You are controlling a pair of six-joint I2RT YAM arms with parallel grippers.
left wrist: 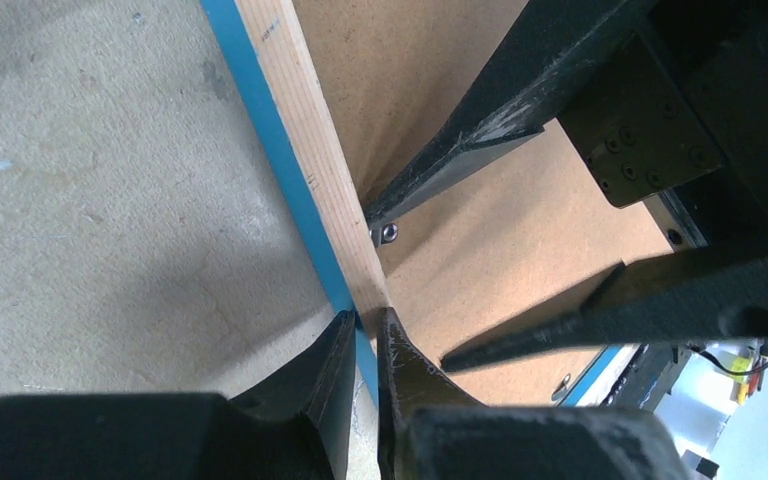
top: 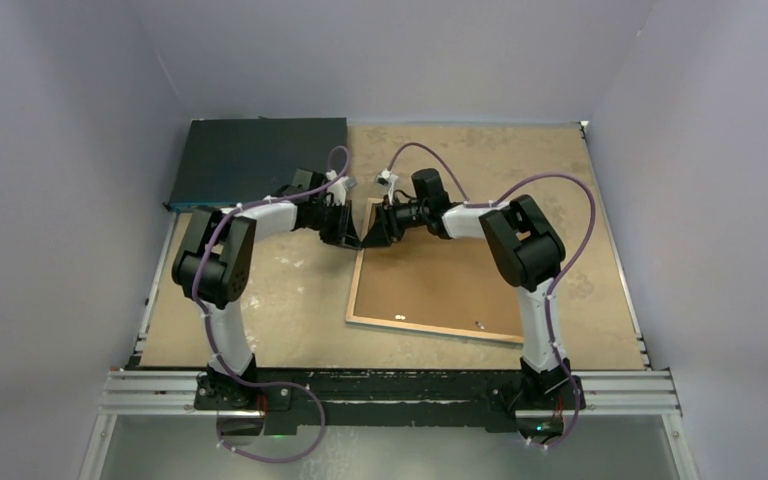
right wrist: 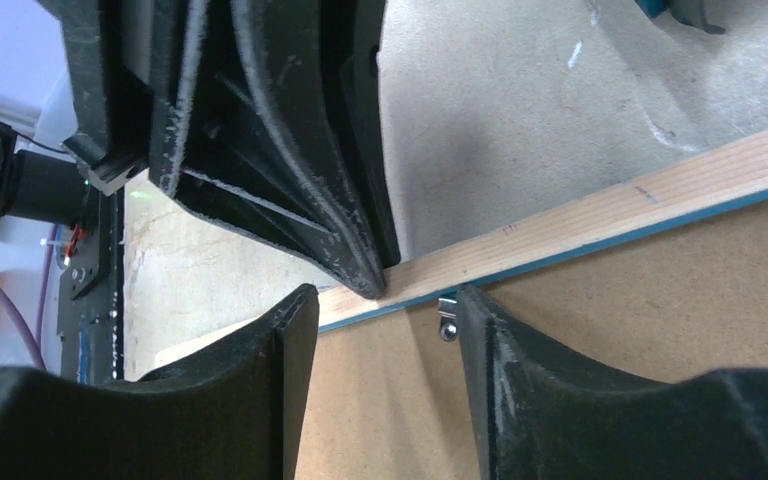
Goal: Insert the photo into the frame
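The frame (top: 430,328) lies face down at the table's middle, its wood back rim up and the plain brown backing board (top: 440,285) inside it. The photo is not in view. My left gripper (top: 352,238) is shut on the frame's left rim (left wrist: 295,140) near its middle, one finger on the blue outer side and one on the board side (left wrist: 363,322). My right gripper (top: 372,225) is open just above the board at that same stretch of rim, its right finger touching a small metal tab (right wrist: 447,320) by the rim (right wrist: 610,215).
A dark flat box (top: 255,160) lies at the back left, just behind the left arm. A second metal tab (top: 479,324) sits at the frame's near edge. Grey walls close in the table on three sides.
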